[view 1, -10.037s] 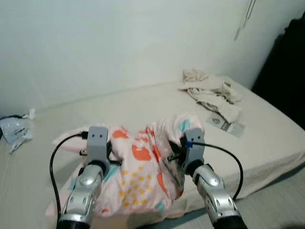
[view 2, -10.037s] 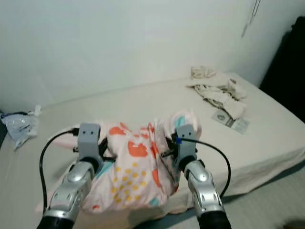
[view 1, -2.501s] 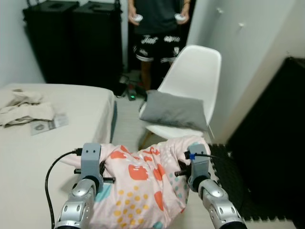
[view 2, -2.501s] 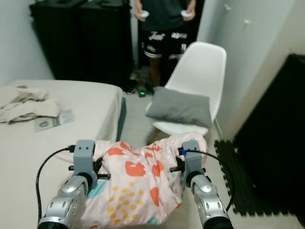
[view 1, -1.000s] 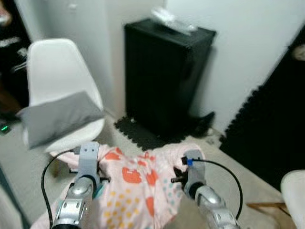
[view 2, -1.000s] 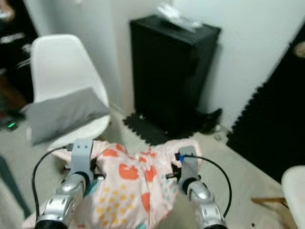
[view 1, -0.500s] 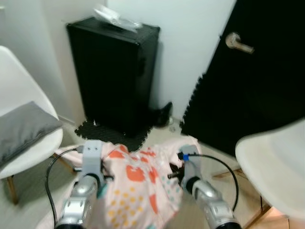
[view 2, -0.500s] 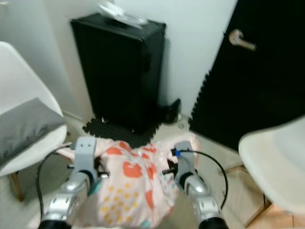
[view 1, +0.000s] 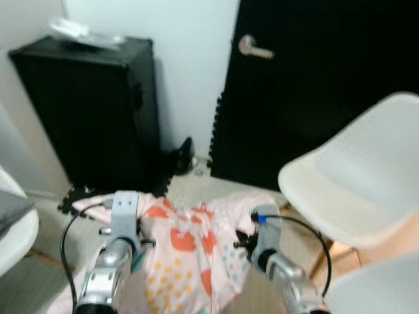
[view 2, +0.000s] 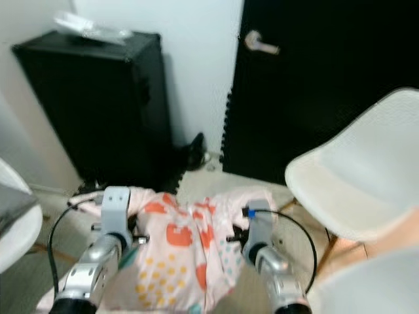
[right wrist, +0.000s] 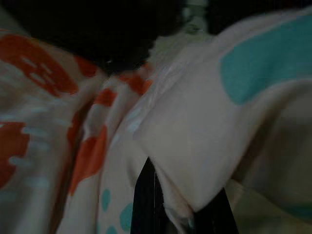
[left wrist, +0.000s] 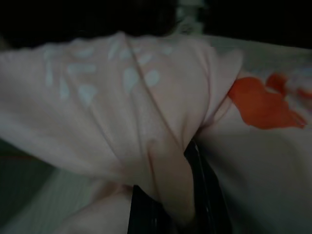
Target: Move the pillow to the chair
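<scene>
With the pillow (view 1: 183, 255) pinched in the closed left tool (view 1: 141, 243) and right tool (view 1: 241, 243) and hanging between them, the robot should face the white chair (view 1: 340, 176), then lower it squarely onto the seat.

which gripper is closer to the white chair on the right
Right. The right gripper holds the pillow's edge beside the white chair; the left gripper grips the pillow's far side, away from it.

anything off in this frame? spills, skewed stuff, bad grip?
Nothing spilled or damaged. The pillow sags between the left gripper and right gripper, each pinching bunched cover fabric. A crumpled clear plastic bag lies on the black case.
</scene>
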